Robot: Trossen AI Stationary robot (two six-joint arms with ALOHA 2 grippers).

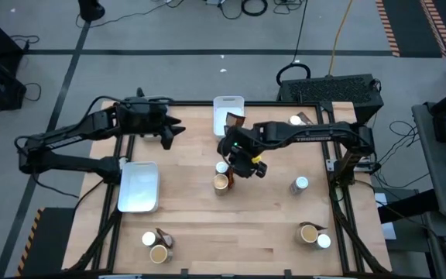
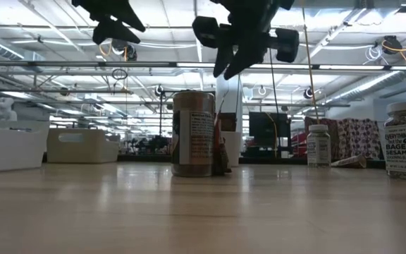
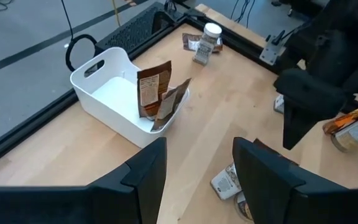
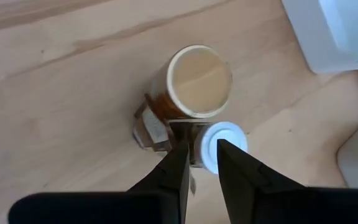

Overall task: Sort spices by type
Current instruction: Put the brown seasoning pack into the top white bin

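Spices sit all over the wooden table (image 1: 207,225). Near the middle stands a tan-topped jar (image 1: 221,182), with a white-topped jar (image 1: 222,167) touching it and a dark brown packet (image 4: 149,127) leaning by them. The right gripper (image 1: 248,165) hangs just above this little group. Its two fingers (image 4: 173,171) point down at the spot between the packet and the white-topped jar. The gap between them is thin, and nothing is in it.

The left gripper (image 1: 173,130) waits over the far left part of the table. Its fingers (image 3: 143,174) are about half apart and hold nothing.

A white tray (image 1: 227,108) sits at the far edge in the middle. Two brown packets (image 3: 157,93) stand inside it. A second white tray (image 1: 138,186) sits on the left side.

More spices sit farther off. One white-topped jar and a packet are at the far right (image 1: 296,120). A lone white-topped jar (image 1: 300,184) is on the right. A tan-topped jar and a white-topped one are at the near right (image 1: 313,235). Another small group of jars is at the near left (image 1: 156,245).
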